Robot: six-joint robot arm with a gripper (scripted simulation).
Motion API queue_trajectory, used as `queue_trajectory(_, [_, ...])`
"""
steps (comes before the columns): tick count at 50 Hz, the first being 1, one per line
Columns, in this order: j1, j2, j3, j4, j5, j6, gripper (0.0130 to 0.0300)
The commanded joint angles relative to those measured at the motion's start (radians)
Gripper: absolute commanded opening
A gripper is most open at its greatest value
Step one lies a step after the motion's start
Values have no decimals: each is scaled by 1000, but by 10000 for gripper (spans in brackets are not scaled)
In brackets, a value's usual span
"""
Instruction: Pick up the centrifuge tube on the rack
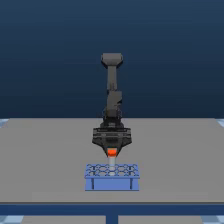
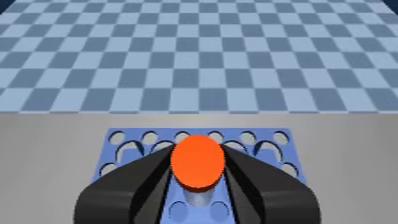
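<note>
— Bench: grey, flat, carrying only the rack, set near the front edge, squarely under the arm. Probably placed there to allow a straight drop from above.

— Agreed. Rack: light blue, holes on top, two dark posts on the front face. Arm: reached down over it, wrist tilted forward and down, likely to bring the fingers to the cap.

— And the hand?

— Narrowed around the orange cap, dark fingers pressed to either side in the wrist view. Looked like a firm hold on the tube.

— Tube's place?

— Upright, cap just above the rack's rear rows, pale body running down toward the holes. Tip in or out of its hole: couldn't tell.

— Any writing, labels, brands?

— None seen anywhere.
</note>
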Motion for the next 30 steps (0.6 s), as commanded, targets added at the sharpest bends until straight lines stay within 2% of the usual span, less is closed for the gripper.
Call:
queue_trajectory(1, [0,-13,-7,0,26,0,130])
queue_trajectory(2, [0,-22,-13,0,41,0,130])
queue_trajectory(3, [0,-22,-13,0,41,0,130])
queue_trajectory(4, [0,-33,-19,1,58,-1,130])
queue_trajectory(6, [0,-33,-19,1,58,-1,130])
queue_trajectory(7, [0,-45,-26,1,76,-1,130])
queue_trajectory(8, [0,-45,-26,1,76,-1,130])
queue_trajectory(9, [0,-56,-33,2,94,-2,130])
queue_trajectory(11, [0,-56,-33,2,94,-2,130])
queue_trajectory(14, [0,-73,-45,3,124,-3,130])
queue_trajectory(16, [0,-73,-45,3,124,-3,130])
queue_trajectory(19, [0,-86,-54,3,145,-3,130])
queue_trajectory(30, [0,-99,-65,12,169,-12,130])
